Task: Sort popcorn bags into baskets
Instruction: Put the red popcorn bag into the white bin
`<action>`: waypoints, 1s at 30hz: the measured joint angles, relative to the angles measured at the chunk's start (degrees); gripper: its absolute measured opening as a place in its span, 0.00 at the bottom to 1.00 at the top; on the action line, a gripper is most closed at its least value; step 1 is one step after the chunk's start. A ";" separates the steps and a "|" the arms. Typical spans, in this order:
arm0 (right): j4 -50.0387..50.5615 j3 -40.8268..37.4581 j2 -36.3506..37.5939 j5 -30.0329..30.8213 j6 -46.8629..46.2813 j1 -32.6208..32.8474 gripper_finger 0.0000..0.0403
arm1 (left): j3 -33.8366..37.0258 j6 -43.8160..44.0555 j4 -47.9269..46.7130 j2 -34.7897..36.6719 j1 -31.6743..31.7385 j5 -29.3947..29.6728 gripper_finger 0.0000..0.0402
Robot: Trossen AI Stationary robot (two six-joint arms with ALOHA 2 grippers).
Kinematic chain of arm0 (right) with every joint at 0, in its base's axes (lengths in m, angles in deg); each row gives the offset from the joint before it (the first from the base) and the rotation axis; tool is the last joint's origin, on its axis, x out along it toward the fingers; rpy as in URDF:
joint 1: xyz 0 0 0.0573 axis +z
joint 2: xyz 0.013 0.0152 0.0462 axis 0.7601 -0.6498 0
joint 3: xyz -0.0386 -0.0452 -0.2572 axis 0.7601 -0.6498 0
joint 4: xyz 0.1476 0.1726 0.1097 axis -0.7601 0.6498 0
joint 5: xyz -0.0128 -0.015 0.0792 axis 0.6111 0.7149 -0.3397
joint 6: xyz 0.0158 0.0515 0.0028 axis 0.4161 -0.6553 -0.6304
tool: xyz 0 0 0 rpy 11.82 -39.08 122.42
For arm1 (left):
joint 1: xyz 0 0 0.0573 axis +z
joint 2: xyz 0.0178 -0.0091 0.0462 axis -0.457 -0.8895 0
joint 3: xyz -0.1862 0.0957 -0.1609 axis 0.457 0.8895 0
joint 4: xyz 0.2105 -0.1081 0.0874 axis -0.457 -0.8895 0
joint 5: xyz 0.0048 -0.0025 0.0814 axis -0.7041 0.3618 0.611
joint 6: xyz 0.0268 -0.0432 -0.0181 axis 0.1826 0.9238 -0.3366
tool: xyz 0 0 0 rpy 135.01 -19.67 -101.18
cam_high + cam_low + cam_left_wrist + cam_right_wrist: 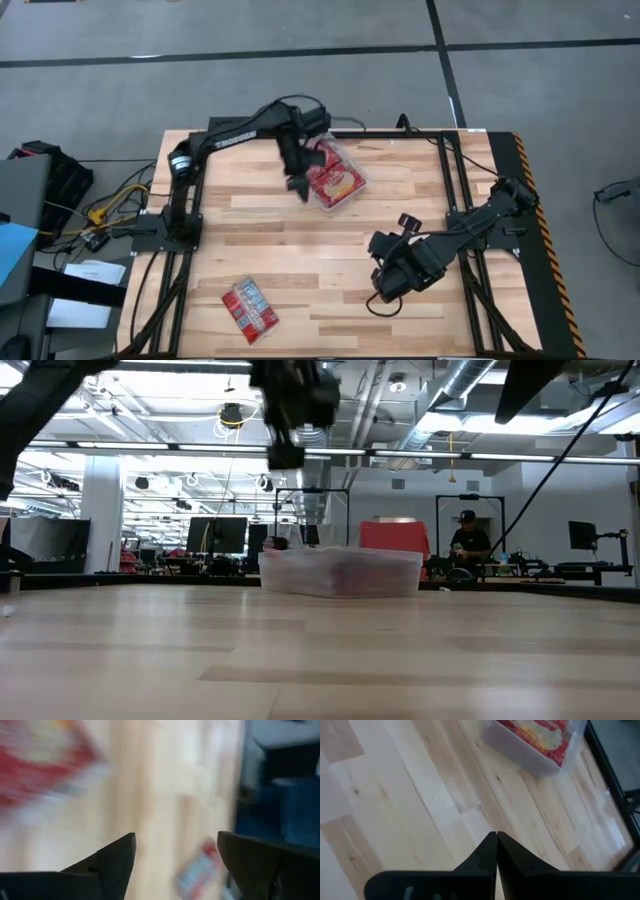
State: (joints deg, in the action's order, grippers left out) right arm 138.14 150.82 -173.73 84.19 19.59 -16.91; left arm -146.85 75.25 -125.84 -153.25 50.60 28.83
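Left gripper point(298, 187): spread, empty, raised beside tub point(345, 203) of bags; next, cross to lone bag point(249, 308) near table's front edge, descend square over it; right gripper point(384, 290): clenched, idle

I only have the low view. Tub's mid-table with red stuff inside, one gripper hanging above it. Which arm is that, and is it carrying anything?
Observer: That's the left gripper, beside the tub. Its fingers are open with nothing between them.
Operator: Any bags still outside the tub?
Observer: Yes, a lone popcorn bag lies near the table's front-left corner.
Operator: And the right arm?
Observer: The right gripper is raised near the front right, shut and empty, far from that bag.
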 joint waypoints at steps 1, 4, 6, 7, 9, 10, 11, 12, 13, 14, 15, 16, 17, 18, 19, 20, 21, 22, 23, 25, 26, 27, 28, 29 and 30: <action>-0.85 0.00 0.00 -0.05 0.88 -0.12 0.08 | 0.06 0.00 -2.37 1.53 -1.57 -0.86 0.67; -4.46 0.00 0.00 -0.12 4.21 -0.12 0.06 | 2.75 1.60 -4.97 8.28 -8.08 2.21 0.66; -7.78 0.00 0.00 -0.59 7.49 -0.20 0.04 | 6.65 5.82 -2.42 14.00 -13.50 5.66 0.66; -9.42 0.00 0.00 -1.20 9.39 -0.37 0.04 | 9.21 8.34 -0.01 17.03 -16.43 7.31 0.66; -12.60 0.00 0.00 -3.03 13.22 -0.79 0.03 | 15.65 15.16 5.47 23.69 -22.77 10.76 0.65; -14.05 0.00 0.00 -3.85 15.15 -1.02 0.03 | 19.26 19.47 8.47 26.84 -25.89 12.80 0.65; -15.51 0.00 0.00 -4.75 17.22 -1.39 0.03 | 23.35 24.29 11.91 30.09 -28.97 14.92 0.65; -17.21 0.00 0.00 -5.63 19.58 -1.78 0.03 | 27.84 29.91 15.59 33.33 -32.24 17.62 0.65; -19.01 0.00 0.00 -6.63 21.99 -2.35 0.04 | 32.25 36.14 19.06 36.29 -35.12 20.44 0.65; -21.03 0.00 0.00 -7.82 24.56 -3.04 0.04 | 37.11 43.03 22.68 39.20 -37.94 22.98 0.65; -23.28 0.00 0.00 -9.12 27.19 -3.77 0.04 | 42.25 49.63 27.40 42.10 -40.81 25.71 0.65; -25.68 0.00 0.00 -10.37 29.70 -4.63 0.04 | 47.13 56.86 32.34 44.49 -43.74 28.70 0.65; -28.40 -0.02 -0.05 -11.79 32.25 -5.53 0.03 | 52.12 63.54 36.88 46.73 -46.67 31.65 0.65; -31.56 0.00 -0.39 -13.14 34.87 -6.46 0.03 | 56.68 69.71 41.56 48.47 -49.36 33.75 0.65; -34.81 0.02 -0.89 -14.58 37.51 -7.40 0.03 | 61.29 75.58 46.18 49.98 -52.24 35.78 0.65; -37.60 0.01 -1.37 -16.30 40.26 -8.17 0.03 | 65.34 80.74 50.31 51.07 -55.06 37.47 0.65; -39.97 -0.03 -2.03 -17.81 43.13 -9.00 0.02 | 68.99 85.77 53.96 51.97 -57.61 38.96 0.65; -43.35 -0.02 -3.07 -20.25 45.68 -10.04 0.02 | 72.16 90.57 57.45 52.55 -59.93 40.53 0.65; -47.47 0.11 -4.38 -23.07 48.02 -10.90 0.02 | 74.93 94.71 60.97 52.80 -62.21 42.29 0.65; -52.66 0.04 -7.31 -29.36 51.79 -12.55 0.02 | 79.02 101.36 65.89 52.81 -66.60 45.85 0.65; -55.55 -0.09 -9.06 -32.74 53.16 -13.23 0.02 | 80.33 104.17 67.28 52.81 -68.58 47.18 0.65; -59.14 -0.07 -11.05 -35.74 54.07 -13.86 0.02 | 81.22 106.99 67.89 52.81 -70.54 48.34 0.65; -62.21 -0.02 -12.89 -38.48 54.68 -14.34 0.02 | 81.68 109.66 67.72 52.81 -72.35 49.03 0.65; -64.40 -0.05 -14.55 -40.89 54.72 -14.75 0.02 | 81.97 111.77 67.18 52.82 -74.02 49.54 0.65; -67.22 -0.04 -16.18 -42.96 54.41 -15.12 0.02 | 82.07 113.64 66.44 52.84 -75.75 49.91 0.65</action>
State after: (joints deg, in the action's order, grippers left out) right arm 70.92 150.78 -189.91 41.23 74.00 -32.03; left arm -64.78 188.89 -59.40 -100.41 -25.15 78.74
